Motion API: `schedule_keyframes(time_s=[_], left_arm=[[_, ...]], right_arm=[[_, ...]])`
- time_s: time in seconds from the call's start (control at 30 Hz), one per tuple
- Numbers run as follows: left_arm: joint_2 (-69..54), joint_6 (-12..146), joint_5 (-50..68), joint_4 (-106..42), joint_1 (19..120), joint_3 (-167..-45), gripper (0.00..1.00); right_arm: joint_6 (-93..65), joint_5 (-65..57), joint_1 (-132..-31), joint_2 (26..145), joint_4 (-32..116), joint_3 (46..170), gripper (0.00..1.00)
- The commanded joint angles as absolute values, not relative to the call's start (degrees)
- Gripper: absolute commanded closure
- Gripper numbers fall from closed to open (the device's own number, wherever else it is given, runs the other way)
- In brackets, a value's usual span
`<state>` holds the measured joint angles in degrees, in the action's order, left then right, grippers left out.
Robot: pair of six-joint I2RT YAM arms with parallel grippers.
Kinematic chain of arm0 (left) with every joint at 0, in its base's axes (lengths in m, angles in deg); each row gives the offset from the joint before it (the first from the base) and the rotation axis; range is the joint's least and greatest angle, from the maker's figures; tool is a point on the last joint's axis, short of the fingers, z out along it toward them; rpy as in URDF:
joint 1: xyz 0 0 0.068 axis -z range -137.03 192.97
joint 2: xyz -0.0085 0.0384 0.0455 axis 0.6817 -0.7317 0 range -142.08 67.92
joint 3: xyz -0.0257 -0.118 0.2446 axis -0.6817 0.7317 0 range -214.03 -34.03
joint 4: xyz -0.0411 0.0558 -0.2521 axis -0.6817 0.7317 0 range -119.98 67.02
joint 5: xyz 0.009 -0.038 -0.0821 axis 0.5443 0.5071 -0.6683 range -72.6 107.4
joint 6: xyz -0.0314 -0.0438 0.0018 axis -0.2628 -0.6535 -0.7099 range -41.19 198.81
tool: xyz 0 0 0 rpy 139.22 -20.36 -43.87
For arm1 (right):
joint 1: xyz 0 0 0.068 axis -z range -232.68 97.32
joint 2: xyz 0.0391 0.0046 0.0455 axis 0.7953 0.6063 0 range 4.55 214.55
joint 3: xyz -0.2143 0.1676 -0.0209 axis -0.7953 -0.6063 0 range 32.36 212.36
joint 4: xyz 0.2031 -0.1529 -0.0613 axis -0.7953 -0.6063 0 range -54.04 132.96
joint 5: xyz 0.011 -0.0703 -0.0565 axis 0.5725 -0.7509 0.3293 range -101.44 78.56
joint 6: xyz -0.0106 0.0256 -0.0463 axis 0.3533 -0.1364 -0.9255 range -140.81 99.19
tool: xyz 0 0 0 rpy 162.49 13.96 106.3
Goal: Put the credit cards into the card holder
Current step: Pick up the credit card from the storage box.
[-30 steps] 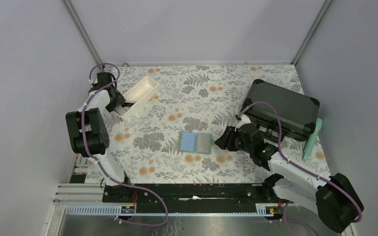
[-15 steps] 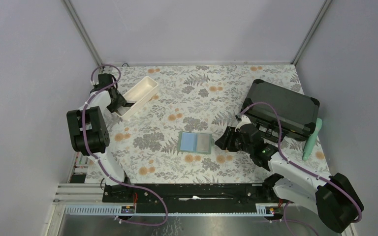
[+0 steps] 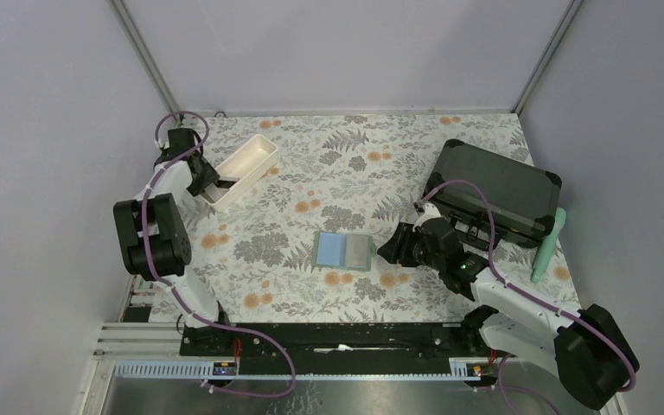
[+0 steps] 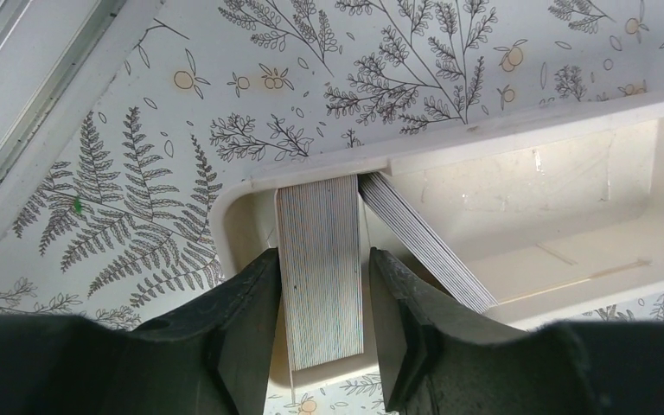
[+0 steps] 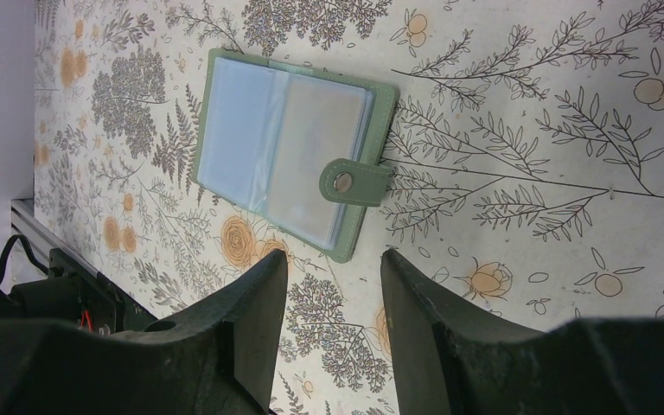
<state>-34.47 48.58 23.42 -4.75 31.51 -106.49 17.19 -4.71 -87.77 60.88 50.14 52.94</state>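
Note:
The credit cards stand edge-on in the near end of a white tray [image 4: 501,130]. One upright stack [image 4: 320,285] lies between my left gripper's [image 4: 324,259] fingers, and a second stack [image 4: 424,246] leans beside it. The left finger touches the stack, while a thin gap remains at the right finger. In the top view this gripper [image 3: 210,188] dips into the tray [image 3: 255,156]. The sage-green card holder [image 3: 343,251] lies open on the table with its pale blue pockets up. My right gripper [image 5: 333,259] hovers open just beside the holder [image 5: 290,156], holding nothing.
A large black hard case [image 3: 501,190] sits at the back right, behind my right arm. A teal-green handled object [image 3: 546,246] lies by the right wall. The holder's snap tab [image 5: 350,181] points toward my right gripper [image 3: 389,246]. The floral tablecloth [image 3: 337,164] covers the table.
The left jaws have narrowed a little around the upright card stack, and the left arm has shifted slightly. The right arm and the card holder have not moved.

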Motion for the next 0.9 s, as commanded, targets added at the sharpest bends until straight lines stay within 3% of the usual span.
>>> schedule_keyframes(time_s=[0.0, 0.13, 0.2, 0.33, 0.77, 0.87], left_arm=[[-31.14, 48.78, 22.41, -7.15, 31.28, -106.5, 0.57], [-31.78, 49.15, 23.3, -5.94, 31.28, -106.7, 0.61], [-31.92, 49.49, 24.15, -5.3, 31.28, -106.97, 0.72], [-31.8, 49.72, 24.67, -4.87, 31.28, -106.81, 0.81], [-29.11, 50.69, 26.39, -3.4, 31.29, -106.24, 0.81], [-28.15, 50.84, 26.64, -3.35, 31.28, -105.5, 0.87]], right_arm=[[17.77, -4.49, -87.48, 59.98, 52.01, 52.66, 0.49], [17.9, -4.42, -87.4, 59.79, 52.01, 52.51, 0.49], [17.97, -4.4, -87.48, 59.48, 52.01, 52.29, 0.49], [18.17, -4.41, -87.48, 59.02, 52.01, 52.04, 0.49], [18.12, -3.79, -87.48, 58.47, 51.97, 52.09, 0.49], [18.02, -3.77, -87.42, 58.39, 52.01, 52.14, 0.49]])
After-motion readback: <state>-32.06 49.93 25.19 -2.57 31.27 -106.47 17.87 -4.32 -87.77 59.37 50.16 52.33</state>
